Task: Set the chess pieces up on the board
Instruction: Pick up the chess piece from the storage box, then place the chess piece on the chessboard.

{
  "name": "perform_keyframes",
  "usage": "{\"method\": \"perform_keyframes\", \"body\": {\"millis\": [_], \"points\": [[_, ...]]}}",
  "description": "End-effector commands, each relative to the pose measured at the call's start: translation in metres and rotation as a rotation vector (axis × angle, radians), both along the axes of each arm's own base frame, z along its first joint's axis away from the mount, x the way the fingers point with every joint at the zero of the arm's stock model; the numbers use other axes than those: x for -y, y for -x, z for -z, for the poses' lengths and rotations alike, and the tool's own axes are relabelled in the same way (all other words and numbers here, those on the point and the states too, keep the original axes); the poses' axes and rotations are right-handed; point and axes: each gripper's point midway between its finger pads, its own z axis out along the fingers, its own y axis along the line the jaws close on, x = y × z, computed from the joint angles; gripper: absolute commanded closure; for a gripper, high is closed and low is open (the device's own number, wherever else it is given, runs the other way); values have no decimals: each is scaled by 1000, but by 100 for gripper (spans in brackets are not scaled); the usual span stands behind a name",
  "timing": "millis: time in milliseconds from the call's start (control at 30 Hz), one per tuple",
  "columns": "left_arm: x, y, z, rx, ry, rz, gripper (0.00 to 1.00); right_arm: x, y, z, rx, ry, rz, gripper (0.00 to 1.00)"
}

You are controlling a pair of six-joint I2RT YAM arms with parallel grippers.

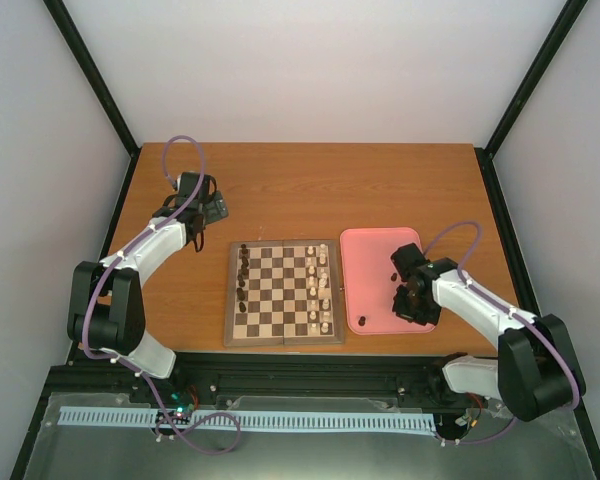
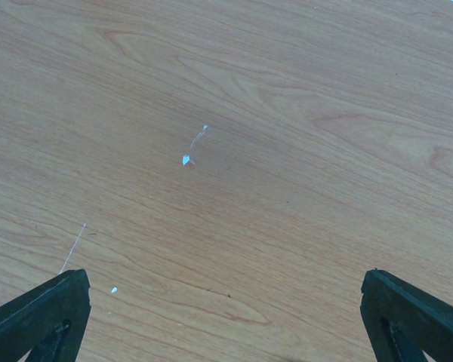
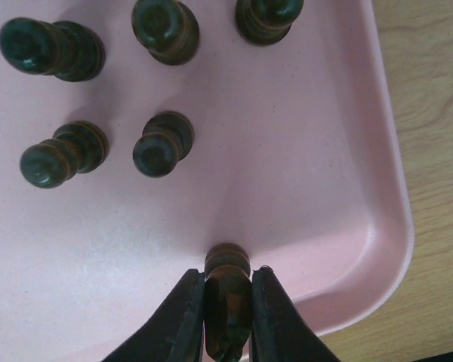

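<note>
At the near right corner of the pink tray (image 3: 381, 226), the right end effector (image 3: 228, 309) pinches 1 dark chess piece (image 3: 227, 262), its upper part between the fingers. 5 dark pieces (image 3: 162, 143) sit beyond. The left end effector (image 2: 223, 302) gapes wide over bare surface (image 2: 249, 151), past the far left corner of the board (image 1: 283, 292).

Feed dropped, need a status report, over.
Right gripper shut on dark piece in pink tray. Left gripper open over table. Five more pieces nearby, none blocking.
</note>
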Motion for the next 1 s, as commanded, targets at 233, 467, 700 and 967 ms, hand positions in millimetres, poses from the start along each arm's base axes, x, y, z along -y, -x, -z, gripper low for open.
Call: {"method": "perform_keyframes", "body": {"millis": [233,467,700,967], "points": [[1,-6,-15,28,-18,4,0,-14,-23,-57,144,-49,-57,97],[1,-6,-15,25,-17,7,0,-73,-46,-112,228,3,-297,97],[3,-8,-13,20,-12,13,0,-201,-58,-142,293,-17,-649,97],[3,-6,-17,32,-5,11,0,-316,-29,-113,232,-100,-924,97]]}}
